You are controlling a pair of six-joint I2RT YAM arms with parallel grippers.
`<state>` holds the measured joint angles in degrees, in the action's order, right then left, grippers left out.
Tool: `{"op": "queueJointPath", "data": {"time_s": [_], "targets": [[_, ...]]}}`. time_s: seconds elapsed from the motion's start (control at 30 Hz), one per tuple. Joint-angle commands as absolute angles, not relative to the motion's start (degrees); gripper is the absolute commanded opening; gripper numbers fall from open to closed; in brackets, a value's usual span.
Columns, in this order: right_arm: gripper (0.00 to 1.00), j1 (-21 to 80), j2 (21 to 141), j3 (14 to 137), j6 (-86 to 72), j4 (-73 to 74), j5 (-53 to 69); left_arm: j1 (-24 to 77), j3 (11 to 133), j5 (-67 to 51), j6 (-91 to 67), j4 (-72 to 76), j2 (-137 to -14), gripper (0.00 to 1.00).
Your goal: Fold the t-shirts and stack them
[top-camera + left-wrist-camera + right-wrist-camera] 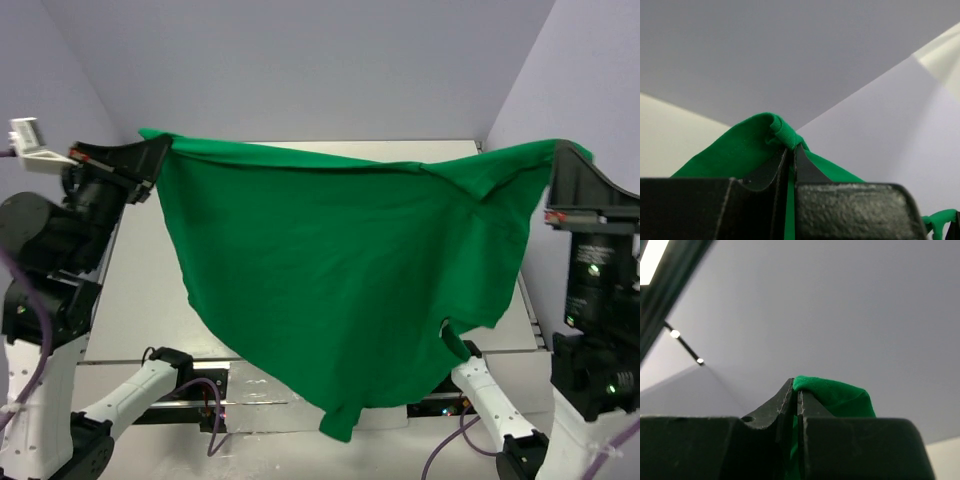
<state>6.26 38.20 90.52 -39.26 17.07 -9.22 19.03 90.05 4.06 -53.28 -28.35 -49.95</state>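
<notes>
Black fingers of the left gripper (791, 150) fill the bottom of the left wrist view. Jaws pressed together, no gap. A rolled, stitched edge of the green t-shirt (745, 147) is pinched at the tips; the cloth bunches just above them and falls away to the lower left.

Right gripper (796, 390), right wrist view: jaws likewise closed tight. A fold of the same green cloth pokes out just right of the tips. Mostly pale wall behind.

Top view:
- T-shirt is held up in the air, spread between the two grippers, left one at the upper left corner of the cloth, right one at the upper right.
- Top edge runs nearly level between them, a slight sag mid-span.
- Creases and an overlapping fold near the right-hand grip.
- Body hangs as a broad curved sheet, narrowing to a point low and near centre, in front of the table's near edge, between the two arm bases.
- Cannot tell whether that lowest tip touches anything.
- A small flap of cloth curls out on the lower right side.
- White table (140, 300) shows left of the cloth, with a narrow strip on the right.
- Purple cables (212, 405) loop near the arm bases.
</notes>
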Motion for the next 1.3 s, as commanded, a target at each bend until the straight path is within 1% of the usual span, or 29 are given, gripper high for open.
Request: {"op": "queueJointPath", "data": {"time_s": [0.0,0.13,0.23,0.37,0.4,0.5,0.57,0.63,0.8,0.9,1.0,1.13,1.27], "targets": [[0.09,6.45,45.87,83.82,-36.34,14.91,-11.06,18.81,81.58,7.38,-51.68,-28.18,-53.42,0.10],[0.09,6.50,55.13,78.75,-33.62,14.17,-9.61,15.55,74.55,4.88,-50.89,-25.29,-61.02,0.10],[0.09,6.41,63.97,75.94,-31.73,10.98,-8.47,12.34,70.55,3.89,-49.72,-21.21,-66.43,0.10],[0.09,6.24,79.39,77.19,-31.87,8.35,-7.42,8.34,70.20,2.40,-48.03,-17.04,-79.60,0.10],[0.09,6.24,82.39,79.10,-32.10,6.86,-7.03,6.39,71.08,1.14,-47.79,-15.82,-84.27,0.10],[0.09,6.17,94.23,84.73,-32.81,5.17,-5.70,3.61,75.65,0.53,-47.77,-15.60,-92.79,0.10],[0.09,6.33,102.03,92.17,-33.82,4.99,-4.01,2.07,78.79,-0.63,-47.63,-15.41,-100.57,0.10],[0.09,6.44,109.76,96.68,-35.08,4.72,-3.06,1.36,82.26,-1.31,-47.55,-15.61,-104.57,0.10],[0.09,6.79,121.45,106.00,-39.17,2.95,-0.42,-1.07,89.64,-3.80,-47.42,-16.94,-114.07,0.10],[0.09,7.15,123.66,107.72,-40.73,2.13,-0.26,-3.09,95.65,-4.79,-46.58,-19.21,-118.16,0.10],[0.09,7.59,123.11,105.47,-41.51,1.10,-0.18,-4.42,99.36,-6.45,-46.07,-20.32,-120.12,0.10],[0.09,8.22,115.52,93.68,-43.32,-2.77,1.17,-5.13,103.86,-8.66,-44.19,-23.54,-123.37,0.10],[0.09,8.51,107.15,80.86,-44.37,-5.65,0.97,-5.19,102.26,-9.35,-44.11,-22.76,-123.44,0.10]]}}
